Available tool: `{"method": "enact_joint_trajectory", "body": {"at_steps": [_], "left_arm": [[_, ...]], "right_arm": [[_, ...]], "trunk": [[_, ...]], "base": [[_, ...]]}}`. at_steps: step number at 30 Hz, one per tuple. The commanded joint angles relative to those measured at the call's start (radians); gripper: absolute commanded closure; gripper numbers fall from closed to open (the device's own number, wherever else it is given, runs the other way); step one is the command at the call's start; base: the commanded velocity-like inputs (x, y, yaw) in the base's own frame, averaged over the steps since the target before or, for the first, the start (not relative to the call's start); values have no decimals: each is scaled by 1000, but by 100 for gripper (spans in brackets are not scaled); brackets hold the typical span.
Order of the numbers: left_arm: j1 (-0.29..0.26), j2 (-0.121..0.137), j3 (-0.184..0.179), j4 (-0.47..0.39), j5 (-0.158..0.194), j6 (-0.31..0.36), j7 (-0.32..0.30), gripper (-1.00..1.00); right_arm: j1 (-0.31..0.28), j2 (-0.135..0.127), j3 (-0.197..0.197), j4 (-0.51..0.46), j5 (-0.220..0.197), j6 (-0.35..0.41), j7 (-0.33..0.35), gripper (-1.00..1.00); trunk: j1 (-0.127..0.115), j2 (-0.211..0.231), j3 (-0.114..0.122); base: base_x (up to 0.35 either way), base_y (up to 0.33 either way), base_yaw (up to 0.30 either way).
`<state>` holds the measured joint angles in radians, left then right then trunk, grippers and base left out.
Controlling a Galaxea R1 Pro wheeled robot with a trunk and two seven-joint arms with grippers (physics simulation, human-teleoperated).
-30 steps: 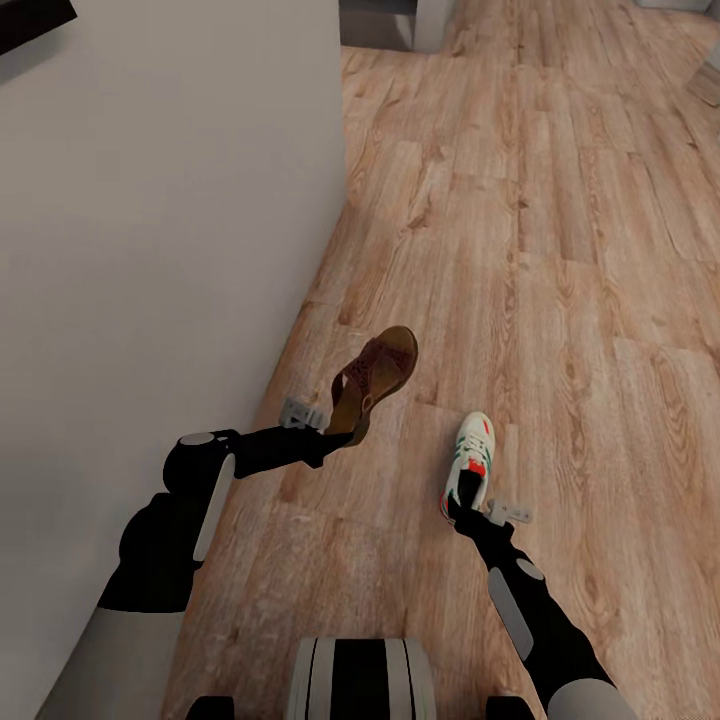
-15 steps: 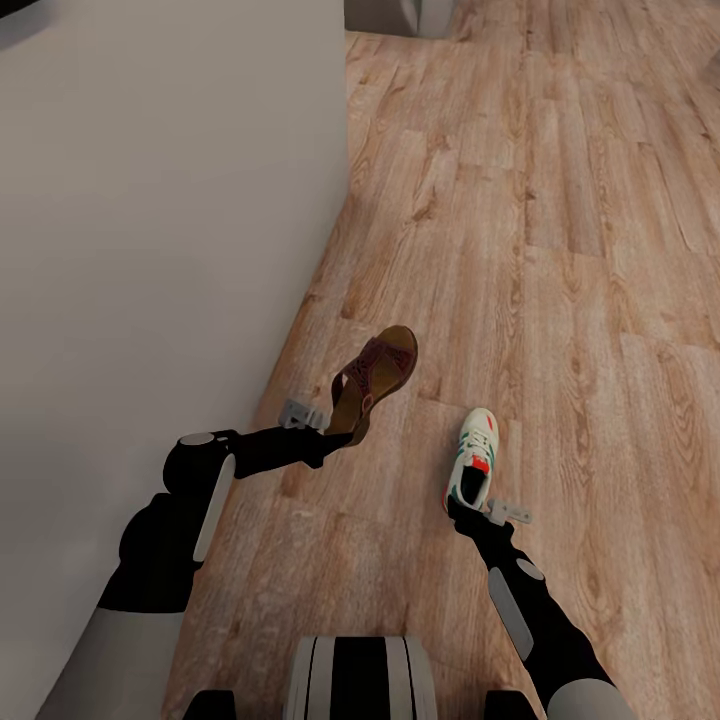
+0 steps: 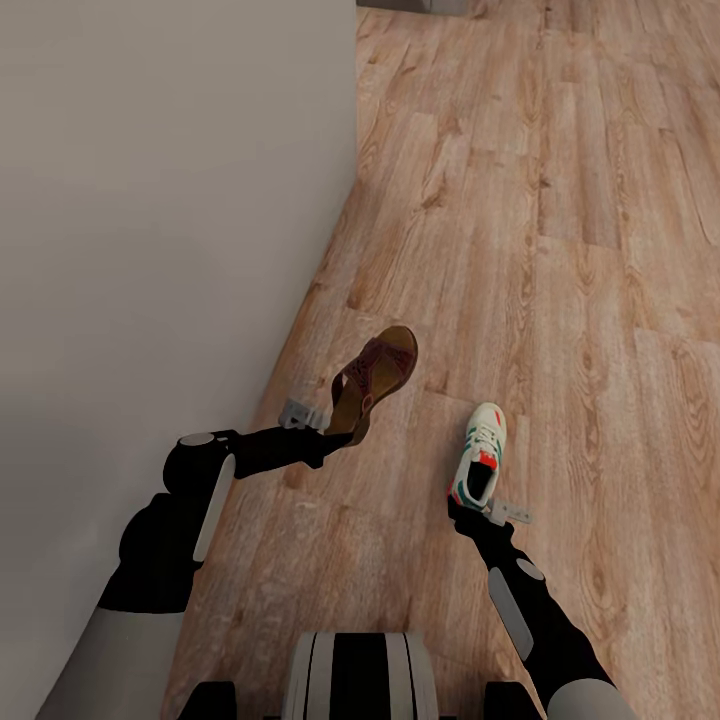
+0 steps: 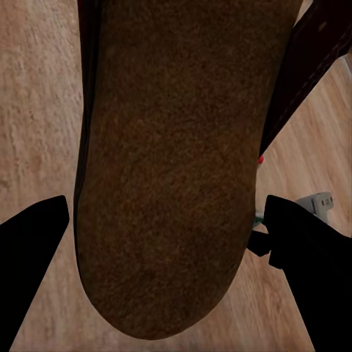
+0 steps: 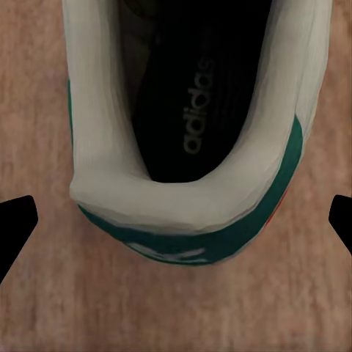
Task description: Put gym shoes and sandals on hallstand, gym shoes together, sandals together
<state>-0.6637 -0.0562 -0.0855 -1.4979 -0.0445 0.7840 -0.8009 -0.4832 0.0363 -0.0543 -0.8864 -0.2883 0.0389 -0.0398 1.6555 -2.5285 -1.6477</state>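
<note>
White gym shoe (image 3: 481, 455) between right claw's open fingers

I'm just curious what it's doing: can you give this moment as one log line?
left gripper: holds brown leather sandal | right gripper: open around white green-striped gym shoe | both above wood-plank floor | grey wall at left

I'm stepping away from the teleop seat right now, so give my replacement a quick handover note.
Left end effector: shut on a sandal at its heel, carried above the corridor floor, close to the wall.
Right end effector: open around a gym shoe at its heel, toe pointing forward.
Done: one sandal picked up.
Left: grip the gym shoe, reach the hallstand, set both down there, then fetch the second sandal and second gym shoe and pair them up.
</note>
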Motion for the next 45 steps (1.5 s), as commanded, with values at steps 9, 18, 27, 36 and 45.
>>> {"method": "enact_joint_trajectory", "body": {"at_steps": [9, 18, 27, 36, 45], "left_arm": [[-1, -1, 1, -1, -5, 6, -6, 100], [1, -1, 1, -1, -5, 6, -6, 100], [2, 0, 1, -1, -5, 6, -6, 100], [2, -1, 0, -1, -5, 5, -6, 100], [3, -1, 0, -1, -5, 6, -6, 100]], "right_arm": [[0, 1, -1, -2, -9, 4, -3, -100], [0, 0, -3, -1, -9, 4, -2, -100], [0, 0, -4, 8, -8, 3, -2, -100], [0, 0, -4, 10, -8, 1, -2, -100], [0, 0, -4, 10, -8, 1, -2, -100]], "trunk": [[1, -1, -12], [2, -1, -16], [2, -1, -16], [2, -1, -16], [2, -1, -16]], "base": [[0, 0, 2], [0, 0, 0], [1, 0, 0], [124, 0, 0], [12, 0, 0]]}}
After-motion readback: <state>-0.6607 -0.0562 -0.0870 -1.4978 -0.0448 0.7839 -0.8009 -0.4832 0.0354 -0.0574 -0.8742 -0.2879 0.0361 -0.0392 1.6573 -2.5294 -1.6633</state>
